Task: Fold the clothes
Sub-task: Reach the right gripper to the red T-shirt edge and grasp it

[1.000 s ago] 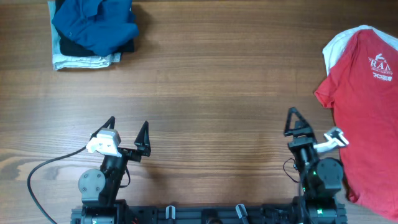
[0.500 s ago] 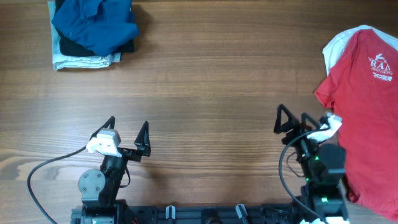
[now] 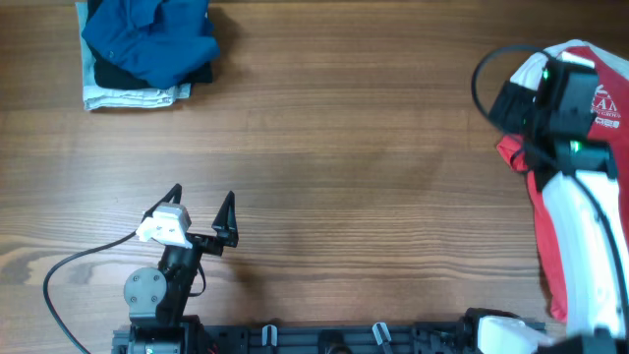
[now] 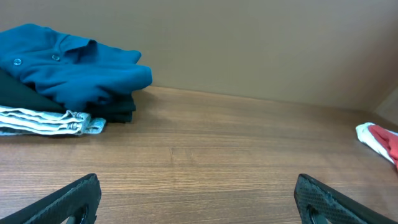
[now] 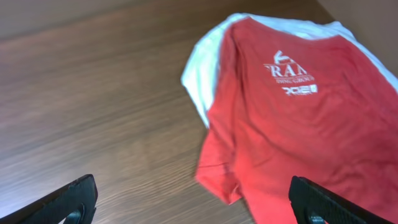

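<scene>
Right gripper gapes wide and empty above the sleeve of one red T-shirt, spread over one white shirt at the table's right edge; its arm stretches forward. Left gripper is equally wide and empty, its arm tucked by the base. Far left sits one stack of three folded garments.

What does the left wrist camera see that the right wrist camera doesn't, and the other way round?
Only the left wrist view: a folded pile topped by a blue shirt, and the open left gripper. Only the right wrist view: the white lettering on the red T-shirt, and the open right gripper. Both: the wooden table, and the red T-shirt lying on a white shirt, though the left wrist view catches just their edge.
</scene>
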Available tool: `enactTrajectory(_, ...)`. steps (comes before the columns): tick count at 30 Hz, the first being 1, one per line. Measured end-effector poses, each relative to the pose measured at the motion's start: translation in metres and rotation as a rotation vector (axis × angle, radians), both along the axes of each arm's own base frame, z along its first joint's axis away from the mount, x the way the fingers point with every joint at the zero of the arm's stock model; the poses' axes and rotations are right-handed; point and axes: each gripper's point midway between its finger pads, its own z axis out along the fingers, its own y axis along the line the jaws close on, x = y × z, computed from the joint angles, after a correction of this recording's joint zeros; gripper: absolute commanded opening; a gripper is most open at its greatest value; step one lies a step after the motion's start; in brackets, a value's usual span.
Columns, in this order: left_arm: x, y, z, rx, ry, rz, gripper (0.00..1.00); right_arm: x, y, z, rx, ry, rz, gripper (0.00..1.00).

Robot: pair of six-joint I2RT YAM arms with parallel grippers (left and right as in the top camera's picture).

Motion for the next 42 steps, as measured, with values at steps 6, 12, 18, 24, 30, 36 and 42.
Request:
enactTrajectory(6,0.0,0.0,0.0,0.0,0.0,0.0,1.0,0.031,-0.028,-0.047,-0.137,0.127,-0.022,0.86)
enactTrajectory(12,0.0,0.0,0.0,0.0,0.0,0.0,1.0,0.039,-0.038,-0.123,-0.183,0.325,0.007,0.81)
enactTrajectory(18,0.0,0.0,0.0,0.0,0.0,0.0,1.0,0.044,-0.032,-0.156,-0.172,0.388,0.078,0.6)
enactTrajectory(24,0.0,0.0,0.0,0.0,0.0,0.0,1.0,0.048,-0.033,-0.162,-0.102,0.361,0.103,0.56)
enactTrajectory(30,0.0,0.0,0.0,0.0,0.0,0.0,1.0,0.045,-0.034,-0.182,0.043,0.365,0.172,0.54)
enactTrajectory(36,0.0,0.0,0.0,0.0,0.0,0.0,1.0,0.046,-0.026,-0.185,0.081,0.359,0.209,0.64)
enactTrajectory(42,0.0,0.0,0.0,0.0,0.0,0.0,1.0,0.043,-0.026,-0.187,0.078,0.376,0.217,0.56)
